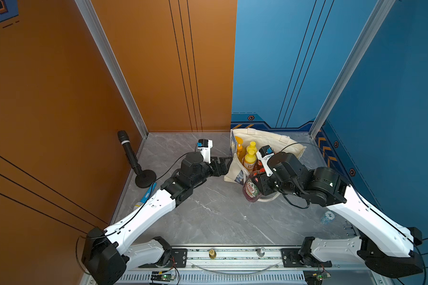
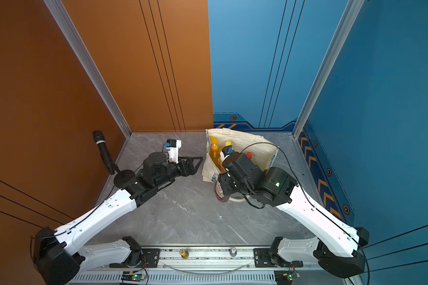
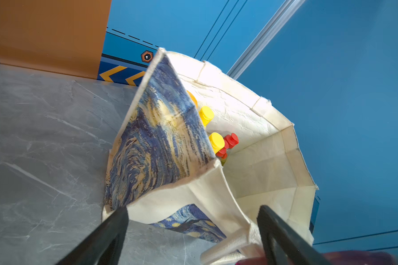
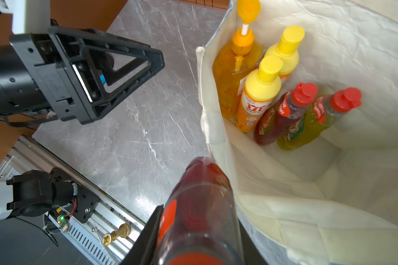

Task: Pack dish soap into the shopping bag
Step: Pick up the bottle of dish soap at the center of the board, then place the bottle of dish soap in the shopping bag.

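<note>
Gripping the dark red bottle high up, near its red cap, the right claw is closed narrow on it. The bottle's base hangs just outside the near rim of the shopping bag. I cannot tell whether the base touches the worktop.

The bag stands slightly right of centre with five bottles upright along its left wall:
- the pump bottle
- two yellow-capped ones
- a second dark red one
- the yellow-green one

Judging by the full liquid, the held bottle is fairly heavy. Its smooth plastic is likely slippery and gives a little under squeeze. The stiff shoulder below the cap looks the safest hold, though the weight may swing beneath it.

The bag is soft cloth and its near rim sags, so the base could catch on it. The left claw is spread wide and holds nothing, just left of the bag's near corner. The hemmed rim there looks the best place to pinch.
</note>
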Robot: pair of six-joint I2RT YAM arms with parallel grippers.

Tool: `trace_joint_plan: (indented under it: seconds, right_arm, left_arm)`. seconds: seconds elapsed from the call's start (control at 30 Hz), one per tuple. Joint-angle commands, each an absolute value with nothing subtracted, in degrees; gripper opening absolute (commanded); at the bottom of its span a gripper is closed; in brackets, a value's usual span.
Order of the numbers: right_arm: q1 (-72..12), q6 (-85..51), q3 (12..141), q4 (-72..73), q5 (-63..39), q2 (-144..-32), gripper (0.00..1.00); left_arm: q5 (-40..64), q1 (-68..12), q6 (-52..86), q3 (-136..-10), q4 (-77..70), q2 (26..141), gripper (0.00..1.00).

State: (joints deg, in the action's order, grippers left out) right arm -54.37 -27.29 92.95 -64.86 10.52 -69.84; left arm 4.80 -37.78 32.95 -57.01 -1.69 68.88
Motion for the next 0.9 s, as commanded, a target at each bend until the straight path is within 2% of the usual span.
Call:
trace_joint_plan:
  seconds: [0.0,0.27,0.47,0.83,0.87]
  right_arm:
    - [-53.09,-27.18,98.34,-64.5,9.77,-68.04,0.14]
    - [-49.77,-26.14,103.4,-66.78,6.96,-68.64,0.14]
    - [-47.3,-25.77,106.92,-67.56,4.91,-69.1,0.14]
    - [-40.58,-24.2,112.52,-70.88,1.98,-70.38,0.15]
    - [-39.18,-24.0,112.88,-71.08,1.68,-70.55,0.15]
  left_arm:
    - [4.24,-39.64,27.39,-62.02,1.9,70.86,0.91]
    - [-8.55,-44.38,17.18,-71.59,13.89,77.49,0.94]
    - [-17.25,-46.48,12.57,-73.89,16.69,80.41,0.94]
    - [-18.55,-46.91,11.87,-73.32,16.88,81.04,0.87]
    - [-18.39,-46.93,12.0,-73.07,16.88,80.88,0.84]
